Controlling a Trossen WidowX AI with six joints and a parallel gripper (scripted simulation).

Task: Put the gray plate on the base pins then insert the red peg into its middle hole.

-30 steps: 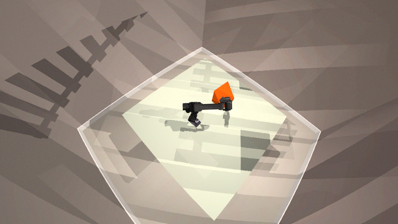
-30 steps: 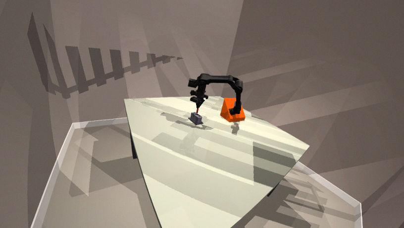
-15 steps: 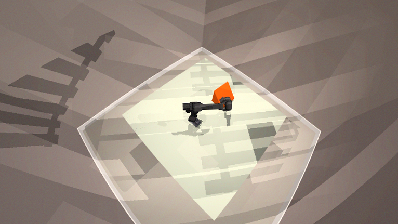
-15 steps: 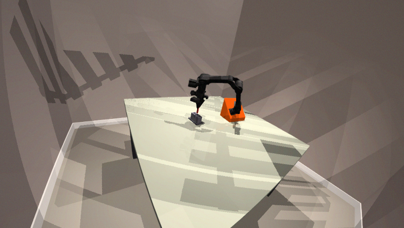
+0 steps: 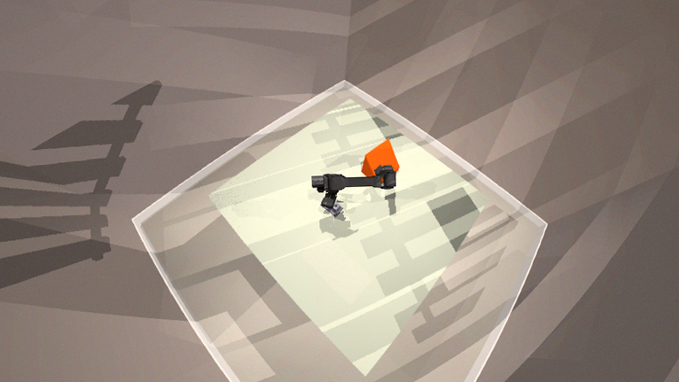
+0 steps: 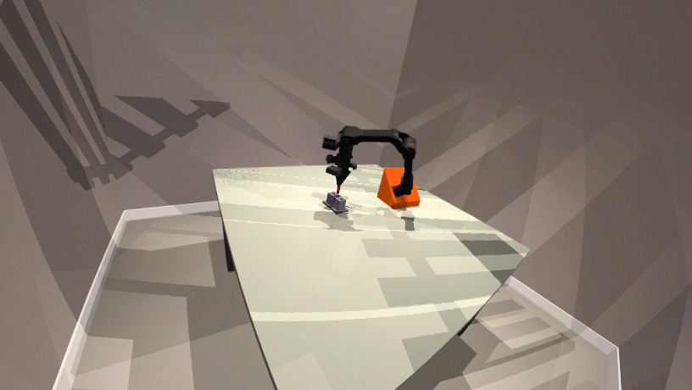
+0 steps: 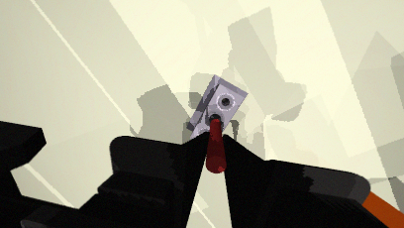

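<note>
Brown-grey walls streaked with angular shadows close round a pale green table top [image 6: 368, 290], which sits inside a wider translucent tray with a raised whitish rim [image 6: 102, 256]. On the exterior view the table's near edge curves away to a point at the lower right, and most of its surface between that edge and the arm carries only shadow patches. The arm [image 6: 373, 136] rises from an orange wedge-shaped pedestal [image 6: 387, 186] towards the far side of the table and arches over to the left.

Just beside the pedestal, well apart from every table edge, stands the gray plate [image 7: 229, 97] on its base [image 6: 333, 205] — a small block with open room on all sides. From the wrist camera the plate lies tilted diagonally across the frame, one round hole plain to see near its upper right end.

The gripper [image 7: 214, 144] points straight down above the block. Its fingers stand nearly together, pinched on the upper part of the red peg [image 7: 216, 149], which hangs upright between them. The peg's lower end meets a dark hole in the plate's middle — whether the tip is already inside or only at the mouth cannot be told. In the exterior view the peg [image 6: 339, 186] shows as a thin red line between gripper and block.
</note>
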